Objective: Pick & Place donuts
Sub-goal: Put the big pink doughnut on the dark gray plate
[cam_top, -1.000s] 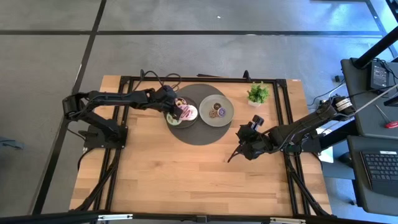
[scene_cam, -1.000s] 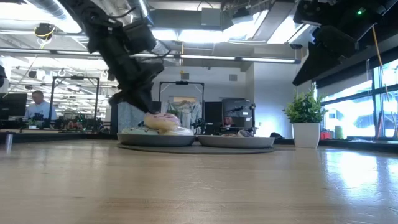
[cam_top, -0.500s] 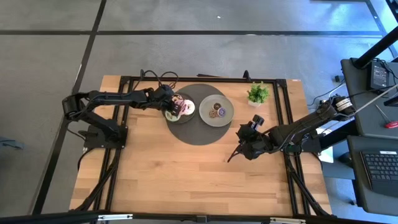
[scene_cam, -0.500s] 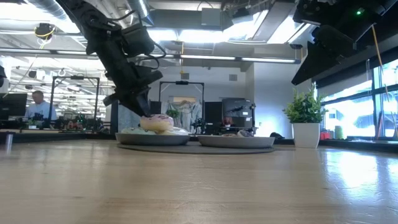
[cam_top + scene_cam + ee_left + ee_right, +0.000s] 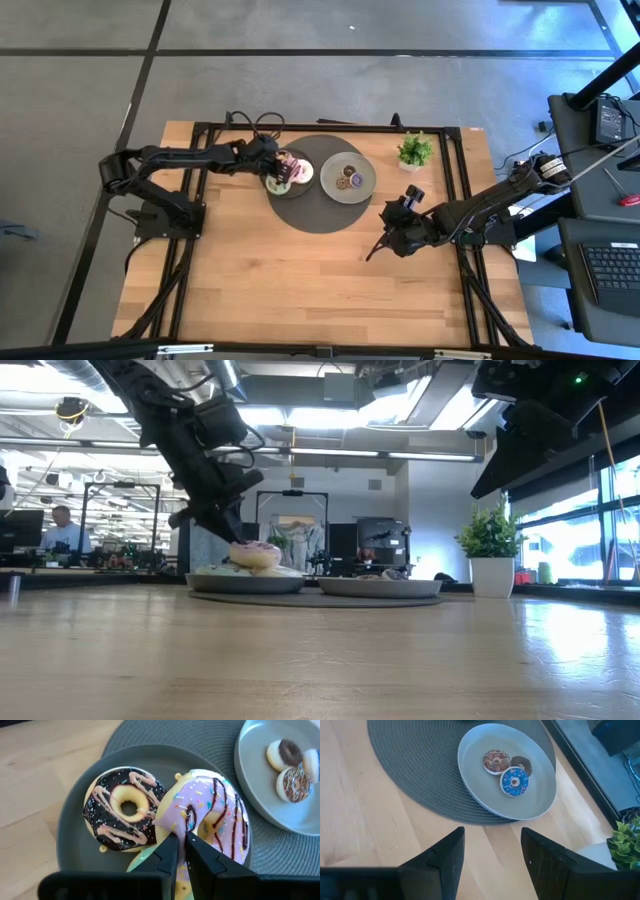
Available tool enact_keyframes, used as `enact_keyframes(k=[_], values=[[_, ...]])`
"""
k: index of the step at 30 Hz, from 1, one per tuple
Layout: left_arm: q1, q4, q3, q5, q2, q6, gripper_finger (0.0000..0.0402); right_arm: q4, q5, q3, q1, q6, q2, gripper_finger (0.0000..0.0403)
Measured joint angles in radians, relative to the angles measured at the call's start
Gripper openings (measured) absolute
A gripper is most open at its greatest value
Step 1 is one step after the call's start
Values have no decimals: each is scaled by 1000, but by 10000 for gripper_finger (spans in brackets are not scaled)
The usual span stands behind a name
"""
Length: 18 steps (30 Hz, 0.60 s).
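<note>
My left gripper [image 5: 181, 840] is over the left grey plate [image 5: 75, 845], shut on the pink-iced donut [image 5: 215, 820]. That donut lies tilted across a green-iced donut [image 5: 145, 862], beside a chocolate donut with pink drizzle [image 5: 125, 810]. In the low view the pink donut [image 5: 255, 553] sits highest on the pile. The right plate [image 5: 540, 795] holds three tiny donuts: one brown with sprinkles [image 5: 496, 761], one dark brown [image 5: 522, 764] and one blue-purple [image 5: 514, 781]. My right gripper [image 5: 492, 840] is open, above bare wood to the right of the round mat. My left gripper pinches the pink donut's rim [image 5: 175, 822] between its two fingers, on the side nearest the wrist. The fingers [image 5: 167, 852] slant down from the table's left. The donut is tilted, its lower side lying on the green donut and over the plate.
Both plates sit on a round dark grey woven mat [image 5: 322, 215] at the table's far middle. A small potted plant [image 5: 415, 150] stands right of the mat near the far edge. The near half of the wooden table [image 5: 300, 290] is bare.
My left gripper has moved a little toward the table's far edge, staying shut on the pink donut. The left plate and its donuts have slid the same way on the mat.
</note>
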Motion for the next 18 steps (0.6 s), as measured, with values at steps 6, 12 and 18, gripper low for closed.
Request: enact_keyframes(k=[6,12,18], values=[[32,-21,0,14,-16,4,28,0,-2,0,0,0,0,196],[39,-61,0,-1,-16,16,28,3,-35,0,0,0,0,196],[39,-73,0,-54,-16,18,41,4,-48,0,0,1,0,196]])
